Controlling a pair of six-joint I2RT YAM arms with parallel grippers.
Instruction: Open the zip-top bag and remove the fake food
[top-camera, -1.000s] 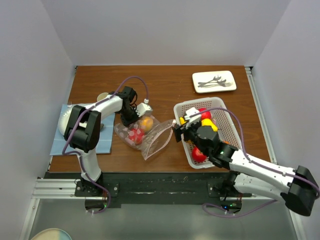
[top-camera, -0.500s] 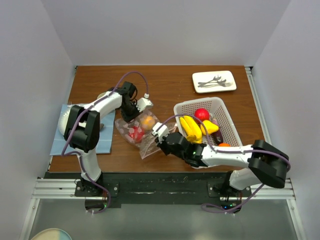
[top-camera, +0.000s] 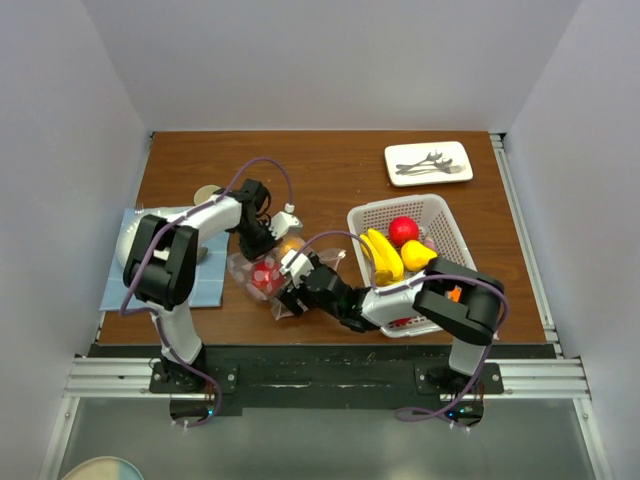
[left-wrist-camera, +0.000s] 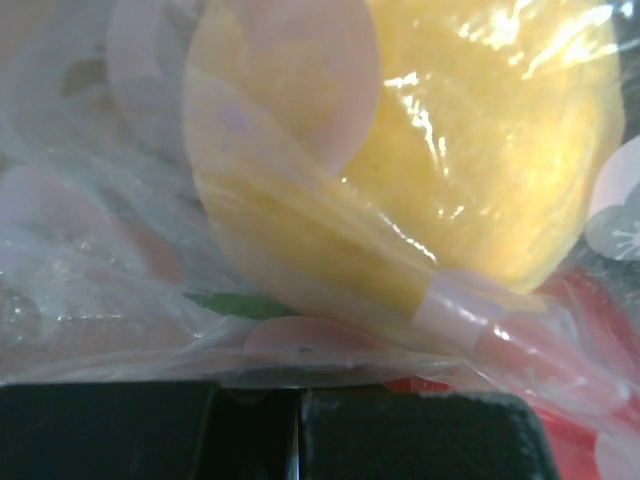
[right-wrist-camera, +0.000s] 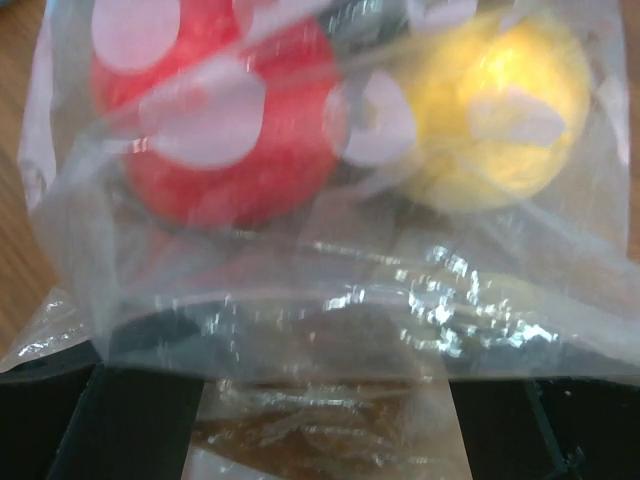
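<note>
The zip-top bag (top-camera: 243, 268) lies on the worktop (top-camera: 330, 170), left of the white basket (top-camera: 440, 205), with an orange ball (top-camera: 291, 244) and a red piece (top-camera: 263, 277) inside. The left claw (top-camera: 264, 243) is closed, seemingly pinching the bag's far edge. The right claw (top-camera: 287, 295) gapes wide at its near-right side.

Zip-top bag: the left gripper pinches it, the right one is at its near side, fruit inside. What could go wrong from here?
1. The right gripper stands open with loose film of the zip-top bag between its jaws; closing may clamp both layers shut.
2. The red piece and orange ball lie behind plastic; a grasp may catch film too.
3. The left gripper holds a thin pinch; a hard pull may slip it.
</note>
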